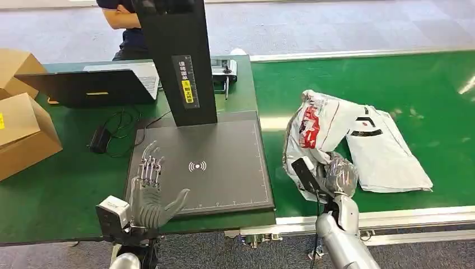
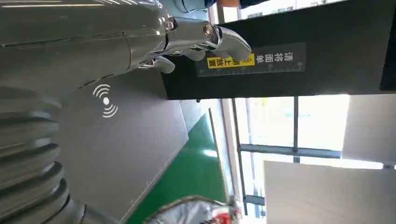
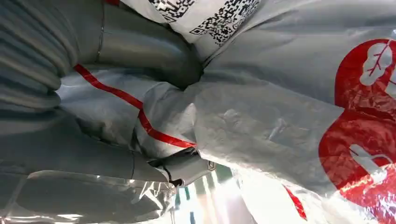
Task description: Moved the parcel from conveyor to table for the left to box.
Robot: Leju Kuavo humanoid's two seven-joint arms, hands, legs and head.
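Observation:
A crumpled white and grey plastic parcel (image 1: 311,130) with red print lies on the green conveyor (image 1: 425,84). My right hand (image 1: 338,175) grips its near edge; up close the fingers (image 3: 184,168) and the thumb dig into the parcel (image 3: 280,112) film. My left hand (image 1: 150,191) hovers open, fingers spread, over the near left corner of the dark scanner pad (image 1: 224,162). Its fingers (image 2: 205,39) reach toward the black post above the pad (image 2: 121,149).
A black scanner post (image 1: 178,61) rises from the pad's far edge. A second flat white mailer (image 1: 386,151) lies to the right of the parcel. Cardboard boxes (image 1: 22,129) stand at the far left. A laptop (image 1: 95,84) and cables lie behind. A person sits at the back.

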